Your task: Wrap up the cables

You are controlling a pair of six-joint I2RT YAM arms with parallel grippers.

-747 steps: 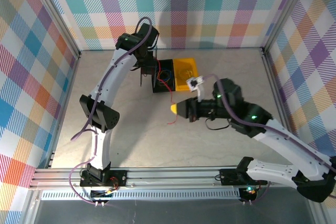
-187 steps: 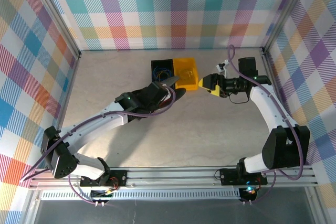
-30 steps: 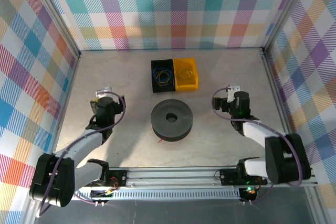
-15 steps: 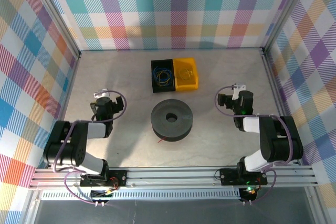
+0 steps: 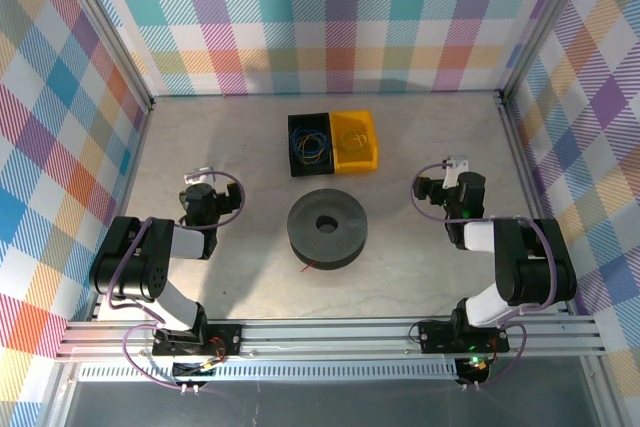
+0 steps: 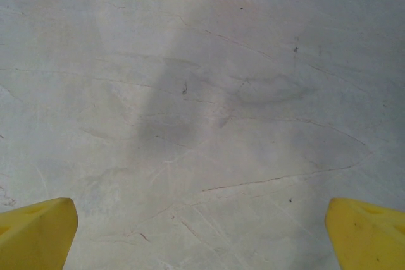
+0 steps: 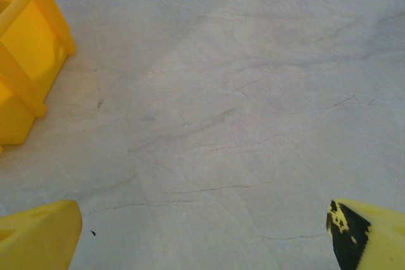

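Spool [image 5: 327, 228] sits mid-surface [image 5: 400, 287]. Behind it are two bins side by side, touching: left bin [image 5: 309, 145] and right bin [image 5: 356, 139]. Wire loops [image 5: 312, 145] lie inside the left bin. A cable [image 5: 311, 267] end lies on the surface at the spool's near edge, slightly left of its centre. Left hand [image 5: 199, 193] is well left of the spool and right hand [image 5: 452, 187] well right of it. Right wrist view: the right bin lies ahead and to the left.
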